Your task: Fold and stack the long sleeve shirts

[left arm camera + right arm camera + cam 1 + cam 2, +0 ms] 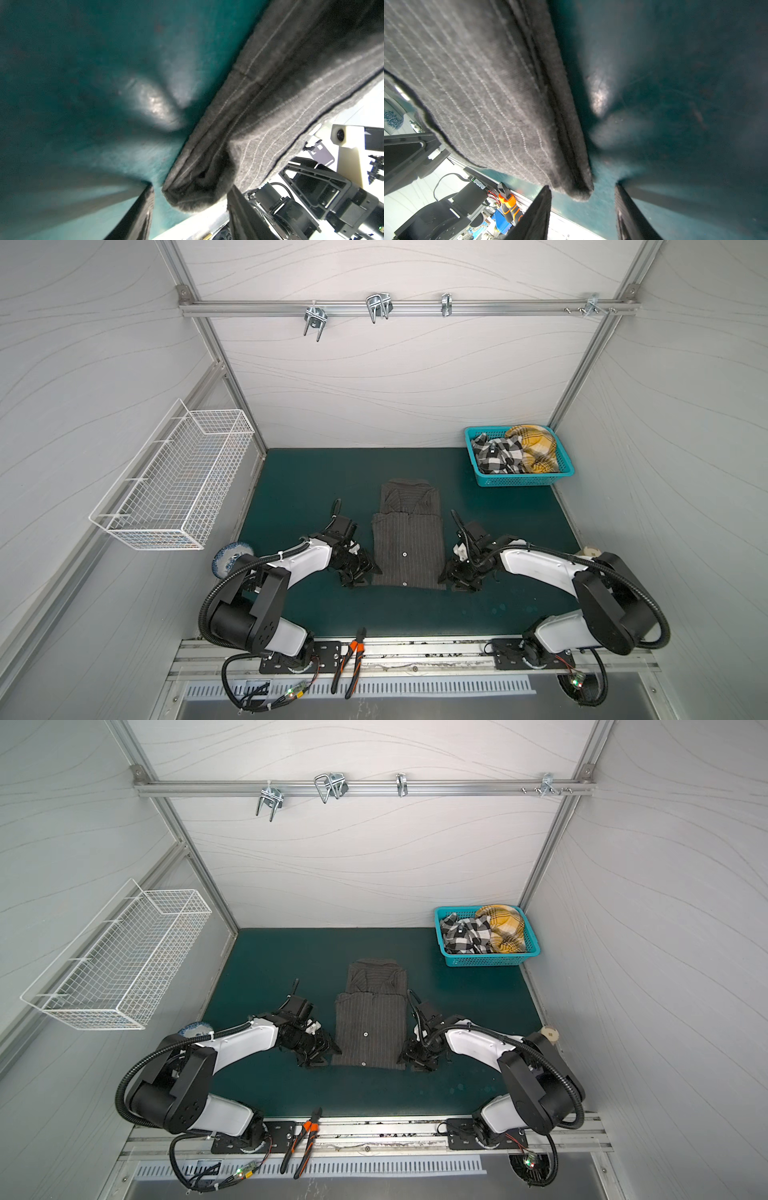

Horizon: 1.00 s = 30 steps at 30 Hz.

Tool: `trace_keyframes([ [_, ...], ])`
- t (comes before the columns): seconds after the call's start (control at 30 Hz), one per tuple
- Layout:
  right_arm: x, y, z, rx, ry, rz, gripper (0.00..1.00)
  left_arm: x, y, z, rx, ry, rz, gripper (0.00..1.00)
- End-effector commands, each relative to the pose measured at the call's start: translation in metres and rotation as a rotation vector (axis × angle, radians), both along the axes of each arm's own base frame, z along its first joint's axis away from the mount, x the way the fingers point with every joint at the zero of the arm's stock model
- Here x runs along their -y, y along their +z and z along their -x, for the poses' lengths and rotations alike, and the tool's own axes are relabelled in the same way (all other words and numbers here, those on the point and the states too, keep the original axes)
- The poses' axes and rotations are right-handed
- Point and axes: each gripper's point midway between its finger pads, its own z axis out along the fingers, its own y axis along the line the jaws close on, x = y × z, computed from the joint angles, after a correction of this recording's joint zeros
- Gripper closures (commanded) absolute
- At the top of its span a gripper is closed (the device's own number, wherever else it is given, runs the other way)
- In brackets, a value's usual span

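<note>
Charcoal pinstriped shirt (pixel 406 537) lies flat mid-worktop (pixel 307 489), folded to a narrow strip. Its long axis runs from the hem nearest the robot away to the collar. At the hem's left corner sits the left hand (pixel 362 576), at its right corner the right hand (pixel 452 578), each equally near. Both wrist views show jaws partly apart, straddling a corner, gripping nothing. The likely next move is to pinch the hem and carry it toward the collar.

A teal basket (pixel 523 480) sits far right; orange-handled pliers (pixel 351 659) lie on the front rail (pixel 436 645).
</note>
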Motion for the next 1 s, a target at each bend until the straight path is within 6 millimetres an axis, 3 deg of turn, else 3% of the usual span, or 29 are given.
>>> trace_keyframes([
  [0.0, 0.004, -0.006, 0.000, 0.006, 0.002, 0.019, 0.49, -0.008, -0.017, 0.006, -0.018, 0.002, -0.067, 0.47],
  [0.23, 0.005, -0.008, -0.001, 0.012, 0.007, 0.028, 0.52, -0.013, -0.011, 0.013, 0.000, 0.015, -0.075, 0.43],
  [0.83, 0.000, -0.009, -0.001, 0.007, 0.033, 0.023, 0.56, -0.016, -0.027, 0.012, -0.041, 0.025, -0.110, 0.51],
  [0.97, -0.002, -0.009, -0.003, 0.011, 0.030, 0.019, 0.55, -0.017, -0.025, 0.009, -0.029, 0.028, -0.119, 0.43],
])
